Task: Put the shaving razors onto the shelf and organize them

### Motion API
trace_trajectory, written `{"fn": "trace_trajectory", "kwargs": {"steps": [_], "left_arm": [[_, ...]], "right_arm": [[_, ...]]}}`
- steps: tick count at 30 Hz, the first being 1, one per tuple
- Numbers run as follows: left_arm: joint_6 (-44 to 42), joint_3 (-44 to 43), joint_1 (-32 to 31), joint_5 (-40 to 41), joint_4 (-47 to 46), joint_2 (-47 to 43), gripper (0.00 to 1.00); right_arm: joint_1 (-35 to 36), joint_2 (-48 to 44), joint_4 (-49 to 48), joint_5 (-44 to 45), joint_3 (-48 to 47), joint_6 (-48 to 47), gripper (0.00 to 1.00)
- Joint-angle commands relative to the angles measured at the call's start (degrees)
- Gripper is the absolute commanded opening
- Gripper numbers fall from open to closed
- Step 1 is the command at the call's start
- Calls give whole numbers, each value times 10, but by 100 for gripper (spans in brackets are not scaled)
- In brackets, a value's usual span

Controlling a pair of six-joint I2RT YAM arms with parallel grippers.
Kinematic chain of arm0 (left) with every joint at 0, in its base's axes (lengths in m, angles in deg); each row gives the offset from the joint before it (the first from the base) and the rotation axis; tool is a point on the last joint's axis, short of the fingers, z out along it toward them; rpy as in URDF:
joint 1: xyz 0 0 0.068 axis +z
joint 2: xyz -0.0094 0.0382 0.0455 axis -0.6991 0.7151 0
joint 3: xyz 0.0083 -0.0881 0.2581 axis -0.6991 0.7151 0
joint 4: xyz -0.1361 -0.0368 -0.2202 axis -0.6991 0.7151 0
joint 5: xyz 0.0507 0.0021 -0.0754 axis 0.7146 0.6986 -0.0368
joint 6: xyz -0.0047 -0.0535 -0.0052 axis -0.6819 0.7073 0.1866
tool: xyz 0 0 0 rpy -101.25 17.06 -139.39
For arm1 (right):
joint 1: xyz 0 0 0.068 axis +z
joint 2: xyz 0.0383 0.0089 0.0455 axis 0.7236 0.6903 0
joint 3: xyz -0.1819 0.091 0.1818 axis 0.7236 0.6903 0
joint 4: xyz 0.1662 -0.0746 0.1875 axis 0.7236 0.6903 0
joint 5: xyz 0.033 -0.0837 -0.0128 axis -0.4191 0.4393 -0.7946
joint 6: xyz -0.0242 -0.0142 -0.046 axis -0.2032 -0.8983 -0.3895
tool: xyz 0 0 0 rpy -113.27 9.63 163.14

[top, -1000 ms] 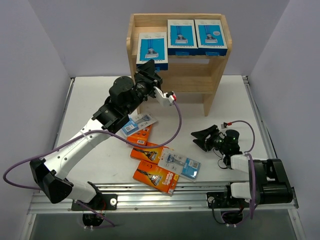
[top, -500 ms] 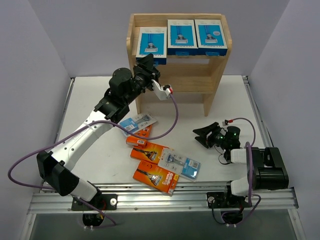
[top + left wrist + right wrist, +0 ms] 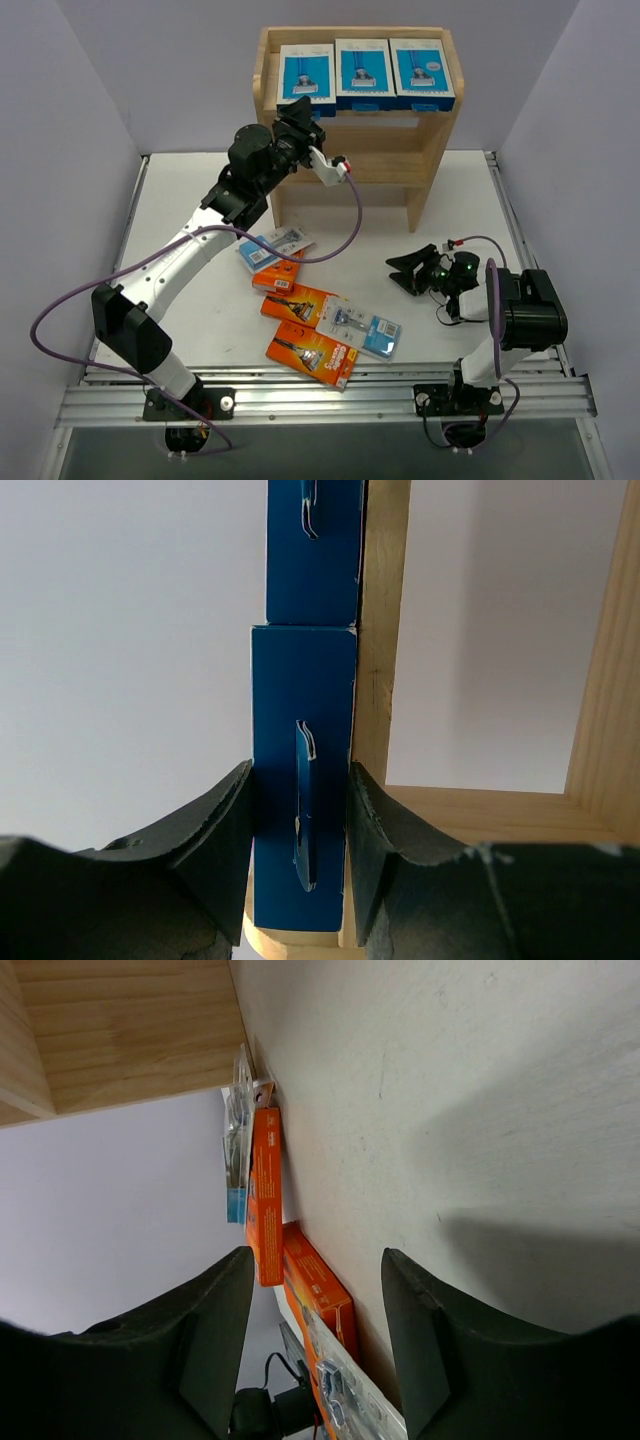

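The left arm point(image 3: 180, 260) stretches out long from its base at the near left edge of the table point(image 3: 470, 200), reaching up and toward the back, with its elbow lifted and its wrist raised high. Its pincer point(image 3: 297, 113) points away from the base. Its two dark fingers point(image 3: 215, 820) press against opposite sides of a blue razor pack point(image 3: 300, 700), gripping it. The right arm point(image 3: 515, 320) is folded tightly above its own base at the near right, its wrist low over the table. Its pincer point(image 3: 408, 272) points left, dark fingers point(image 3: 215, 1330) spread apart with nothing between them.
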Motion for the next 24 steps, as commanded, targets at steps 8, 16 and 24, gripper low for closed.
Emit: {"fn": "trace_trajectory", "kwargs": {"steps": [8, 16, 24], "left_arm": [[15, -44, 5, -46, -26, 38, 8], [22, -33, 6, -48, -55, 40, 48], [30, -27, 5, -33, -49, 18, 65]], "right_arm": [[-24, 40, -67, -45, -23, -12, 52], [-32, 50, -82, -57, -21, -12, 55], [-32, 39, -67, -57, -20, -14, 59]]}}
